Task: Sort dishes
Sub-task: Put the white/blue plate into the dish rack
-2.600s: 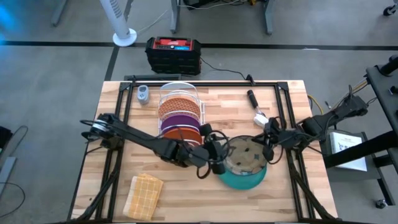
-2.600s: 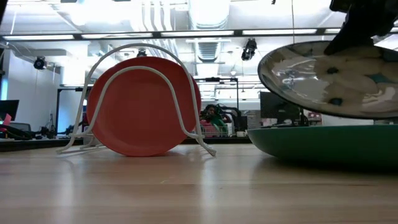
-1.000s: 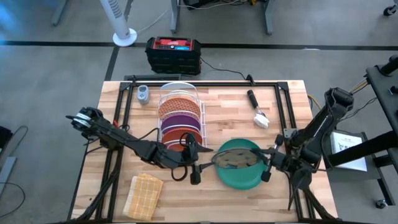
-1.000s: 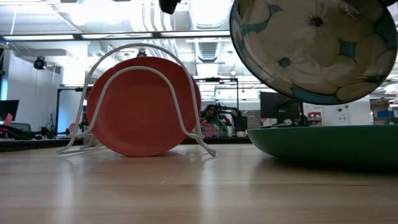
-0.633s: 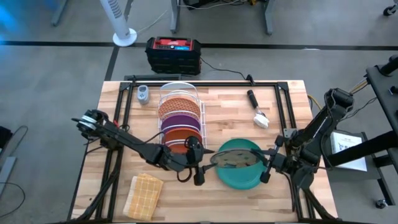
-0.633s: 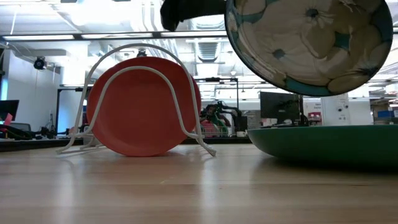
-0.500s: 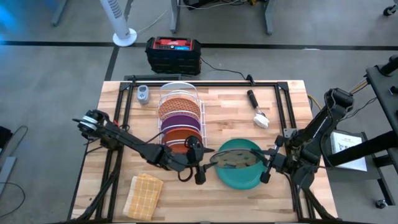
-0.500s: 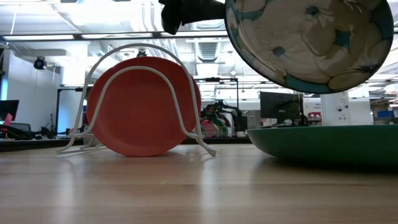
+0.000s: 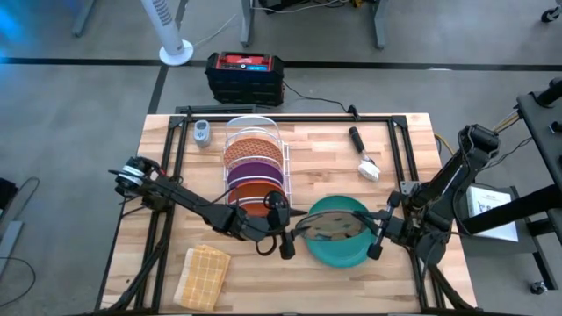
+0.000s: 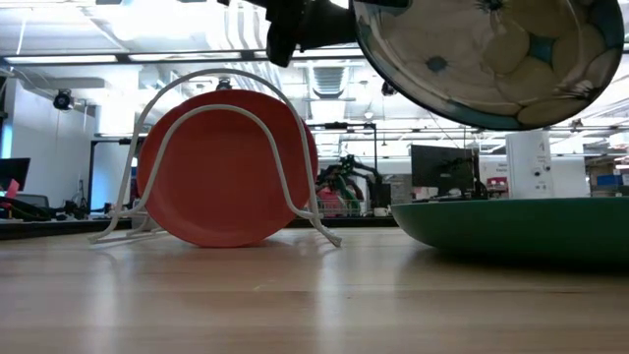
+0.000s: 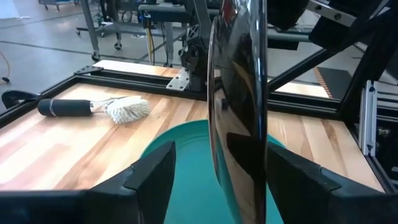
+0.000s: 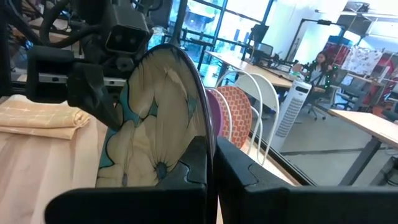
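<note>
A cream plate with teal flowers [image 10: 491,59] hangs on edge, tilted, over the big teal-green plate [image 9: 344,253], which lies flat on the table. My right gripper [image 9: 376,237] is shut on its right rim. My left gripper [image 9: 287,244] is open at the plate's left rim [image 11: 239,112], one finger on either side, without showing any touch. The white wire rack [image 9: 255,132] holds the orange-patterned plate [image 9: 252,147], the purple plate [image 9: 255,171] and the plain orange plate [image 10: 226,167], all upright on their edges. My right gripper pinches the flowered plate's rim [image 12: 208,134] between its two fingers, on the side toward the table's right. The fingers come in level from the right. The plate is lifted clear above the teal-green plate, nearly on edge, its flowered face tipped toward the table's near edge.
A folded tan cloth [image 9: 204,274] lies at the near left. A dish brush [image 9: 363,154] lies at the far right, and a small grey object [image 9: 202,133] sits left of the rack. A black and red box [image 9: 244,75] stands on the floor beyond the far edge.
My left gripper has gone toward the table's near left and a little down, so its open fingers now stand on either side of the flowered plate's left rim. The plate, held by my right gripper, has risen and tipped up nearly on edge, staying clear above the teal-green plate.
</note>
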`<act>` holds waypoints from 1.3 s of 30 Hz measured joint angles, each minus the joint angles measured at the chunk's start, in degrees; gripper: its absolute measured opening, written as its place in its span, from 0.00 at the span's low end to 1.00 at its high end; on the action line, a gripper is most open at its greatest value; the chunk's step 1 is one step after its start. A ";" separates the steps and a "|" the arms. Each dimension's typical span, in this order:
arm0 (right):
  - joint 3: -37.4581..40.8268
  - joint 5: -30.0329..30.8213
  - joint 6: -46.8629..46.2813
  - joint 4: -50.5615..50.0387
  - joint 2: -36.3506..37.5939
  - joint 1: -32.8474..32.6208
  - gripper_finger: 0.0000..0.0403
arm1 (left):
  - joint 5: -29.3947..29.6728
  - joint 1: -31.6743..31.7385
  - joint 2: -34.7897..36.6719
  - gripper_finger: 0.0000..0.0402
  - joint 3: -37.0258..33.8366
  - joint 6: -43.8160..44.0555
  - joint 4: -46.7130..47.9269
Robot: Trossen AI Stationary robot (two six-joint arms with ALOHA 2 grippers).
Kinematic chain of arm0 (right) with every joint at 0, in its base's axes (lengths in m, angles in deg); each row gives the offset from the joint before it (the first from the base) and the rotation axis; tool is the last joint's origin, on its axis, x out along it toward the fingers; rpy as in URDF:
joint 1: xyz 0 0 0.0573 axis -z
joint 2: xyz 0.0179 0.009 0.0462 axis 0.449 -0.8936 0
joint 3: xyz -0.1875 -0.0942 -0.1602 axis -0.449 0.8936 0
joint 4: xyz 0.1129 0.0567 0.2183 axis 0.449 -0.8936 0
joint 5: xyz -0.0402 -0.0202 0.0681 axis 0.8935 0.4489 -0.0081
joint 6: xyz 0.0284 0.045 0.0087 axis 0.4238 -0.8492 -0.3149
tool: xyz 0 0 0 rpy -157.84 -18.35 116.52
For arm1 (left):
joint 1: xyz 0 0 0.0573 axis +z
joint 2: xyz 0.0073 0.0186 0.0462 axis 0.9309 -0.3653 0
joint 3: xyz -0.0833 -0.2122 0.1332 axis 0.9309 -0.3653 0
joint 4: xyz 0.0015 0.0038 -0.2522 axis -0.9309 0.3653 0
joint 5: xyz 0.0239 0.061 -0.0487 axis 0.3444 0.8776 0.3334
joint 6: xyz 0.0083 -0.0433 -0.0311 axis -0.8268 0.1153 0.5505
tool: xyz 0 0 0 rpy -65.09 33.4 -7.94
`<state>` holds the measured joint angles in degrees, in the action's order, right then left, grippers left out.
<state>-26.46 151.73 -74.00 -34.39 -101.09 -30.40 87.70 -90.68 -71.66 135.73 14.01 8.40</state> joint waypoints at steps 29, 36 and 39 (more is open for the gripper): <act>0.00 -2.02 -6.35 0.52 -0.05 -0.13 0.12 | 1.15 0.13 -0.22 0.02 0.00 0.76 -0.88; 0.00 -6.95 -11.34 0.55 1.15 -0.07 0.32 | 0.38 -0.19 -0.29 0.02 -0.09 -2.07 -2.74; -0.02 -7.31 -12.64 0.38 1.51 -0.07 0.40 | 0.82 -0.55 -0.35 0.02 -0.09 -4.03 -4.85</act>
<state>-26.49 144.42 -86.63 -34.01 -99.58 -30.47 88.52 -91.23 -72.01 135.64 9.98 3.55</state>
